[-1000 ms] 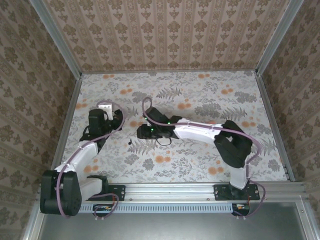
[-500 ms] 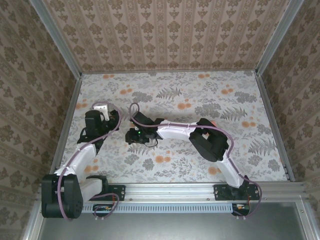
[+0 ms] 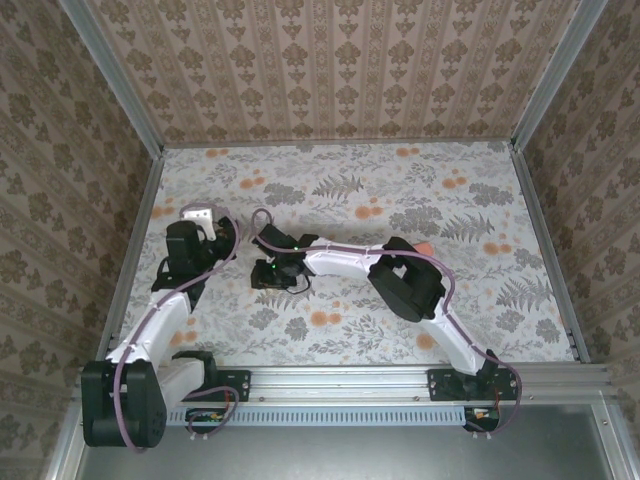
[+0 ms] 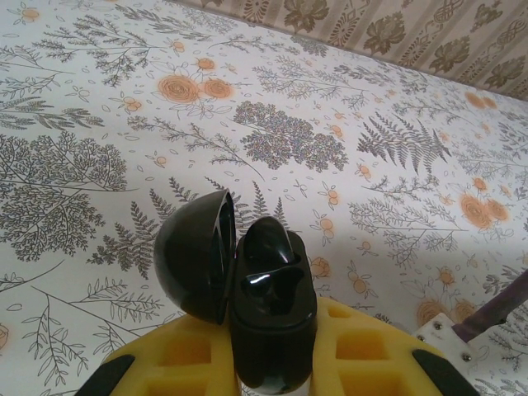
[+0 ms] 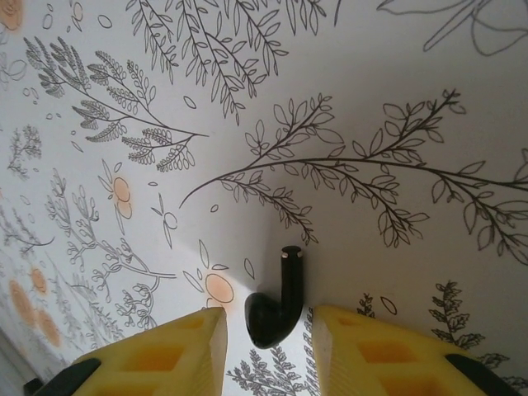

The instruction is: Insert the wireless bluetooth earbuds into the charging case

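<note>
So the left hand (image 4: 272, 351) is clamped tight on a glossy black plastic charging case (image 4: 272, 280), lid (image 4: 194, 256) flipped open to one side, held above the white floral-print surface (image 4: 346, 99). One tiny black earbud with a short stem (image 5: 286, 276) lies on that surface, right between the right hand (image 5: 268, 320)'s yellow fingers (image 5: 165, 355). They're partly open with a slim gap either side, not gripping it.

Markings entry: you had nothing legible to log. No text, label, brand, number or sign could be read on the black charging case (image 4: 268, 322), the earbud (image 5: 276, 307) or the floral table cover (image 3: 400, 200).
</note>
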`<state>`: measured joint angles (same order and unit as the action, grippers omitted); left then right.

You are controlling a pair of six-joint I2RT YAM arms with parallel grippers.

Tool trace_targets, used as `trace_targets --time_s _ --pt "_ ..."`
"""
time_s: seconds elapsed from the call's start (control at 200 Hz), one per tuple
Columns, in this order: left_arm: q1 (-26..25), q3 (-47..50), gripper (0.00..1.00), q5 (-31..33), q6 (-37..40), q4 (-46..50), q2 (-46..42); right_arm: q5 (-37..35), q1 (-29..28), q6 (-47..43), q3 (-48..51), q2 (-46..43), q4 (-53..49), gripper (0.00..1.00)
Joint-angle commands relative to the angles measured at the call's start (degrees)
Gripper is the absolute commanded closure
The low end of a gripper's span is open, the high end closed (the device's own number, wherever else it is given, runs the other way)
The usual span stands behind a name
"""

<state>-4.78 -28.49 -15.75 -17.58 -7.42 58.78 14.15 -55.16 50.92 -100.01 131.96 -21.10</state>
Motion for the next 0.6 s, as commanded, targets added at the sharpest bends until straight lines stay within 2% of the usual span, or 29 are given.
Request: trace_targets --time_s 0.0,0.4,0.595 --pt "0.5 0.0 0.89 0.2 0.0 0.8 -1.1 -3.2 -1.2 -2.8 -2.6 2.5 -7.6 0.68" --pt "0.5 -0.3 0.89 1.2 0.7 1.4 -1.7 -9.0 -1.8 -5.2 -5.8 5.9 -11.7 0.72" --pt "0.4 -0.3 0.89 1.3 0.7 1.6 -1.7 -11.8 -1.2 -6.0 -4.4 4.2 -12.8 0.77"
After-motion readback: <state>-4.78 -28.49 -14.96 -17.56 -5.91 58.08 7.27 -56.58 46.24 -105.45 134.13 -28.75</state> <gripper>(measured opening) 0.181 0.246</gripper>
